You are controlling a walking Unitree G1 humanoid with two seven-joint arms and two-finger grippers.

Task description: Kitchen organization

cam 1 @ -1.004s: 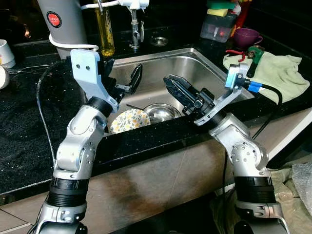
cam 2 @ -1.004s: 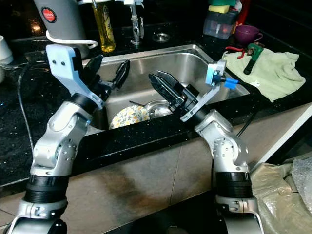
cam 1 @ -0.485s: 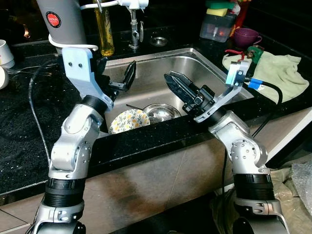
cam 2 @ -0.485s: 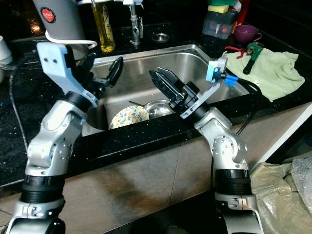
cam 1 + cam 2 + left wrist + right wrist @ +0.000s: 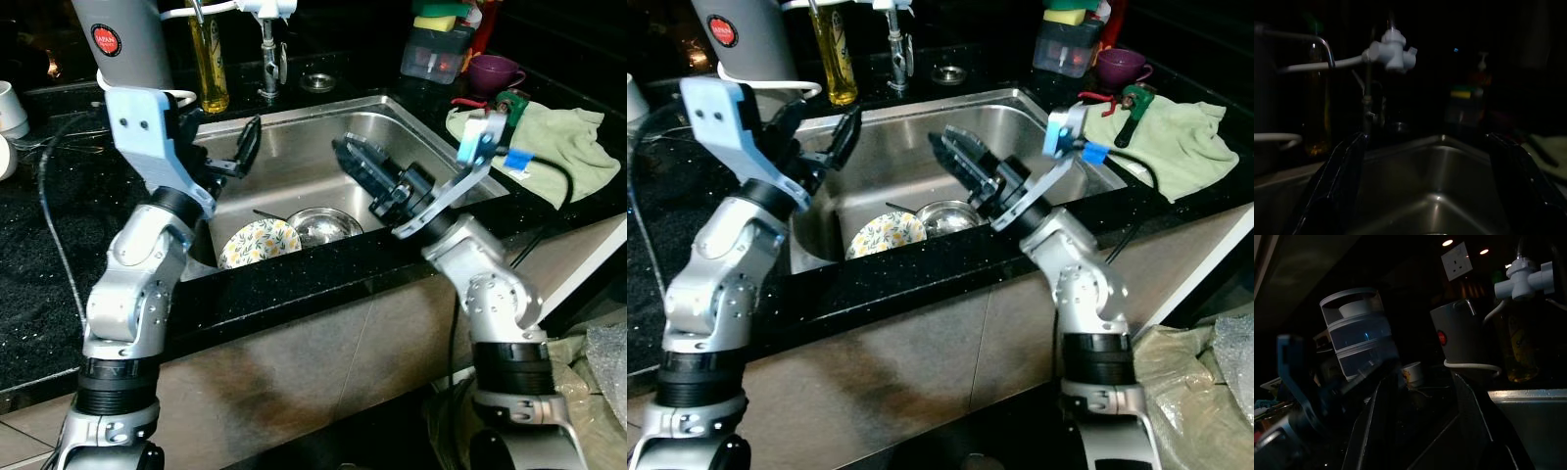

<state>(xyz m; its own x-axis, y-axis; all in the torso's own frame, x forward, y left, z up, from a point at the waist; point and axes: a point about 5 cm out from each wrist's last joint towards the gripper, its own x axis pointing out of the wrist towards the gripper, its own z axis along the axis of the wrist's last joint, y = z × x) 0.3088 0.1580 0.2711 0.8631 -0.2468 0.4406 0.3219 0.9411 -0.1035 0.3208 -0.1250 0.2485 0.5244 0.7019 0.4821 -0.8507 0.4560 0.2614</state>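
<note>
Left end effector (image 5: 223, 147) rose farther above floral plate (image 5: 259, 242)

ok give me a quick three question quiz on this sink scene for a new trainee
1. True or false: the floral patterned plate lies inside the stainless steel sink.
2. What sits beside that plate? A) round steel bowl B) purple cup C) green cloth
3. Fill in: the left gripper has its fingers ____.

Key: 1 true; 2 A; 3 open
</note>
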